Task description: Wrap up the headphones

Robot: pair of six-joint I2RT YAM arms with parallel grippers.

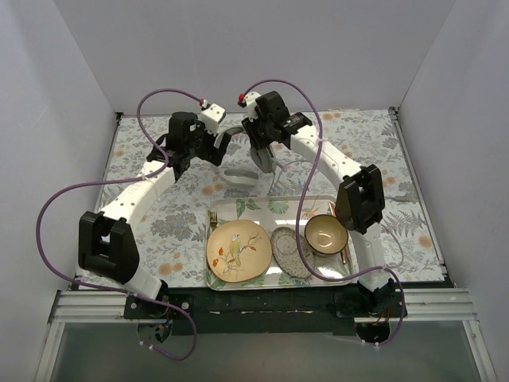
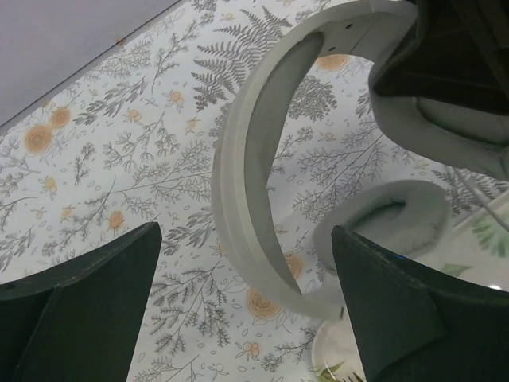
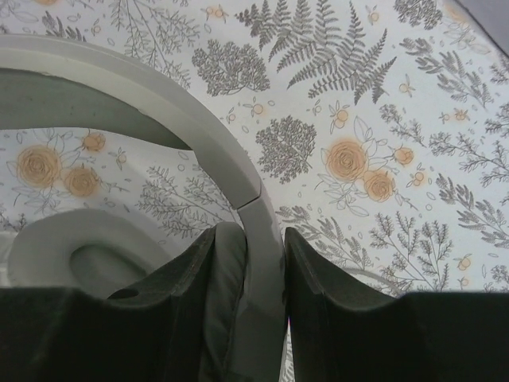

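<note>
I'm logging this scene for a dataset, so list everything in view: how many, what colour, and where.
headphones: 1, light grey, mid-table, beyond the tray
tray: 1, white with green leaves, near edge of the table
plate: 1, yellow with a bird, left in the tray
dish: 1, speckled grey, oval, between plate and bowl
bowl: 1, brown, gold inside, right in the tray
fork: 1, gold, tray's left edge
cloth: 1, white floral, covers the table
left gripper: 1, black, open, a finger on each side of the headphones
right gripper: 1, black, shut on the headphones
</note>
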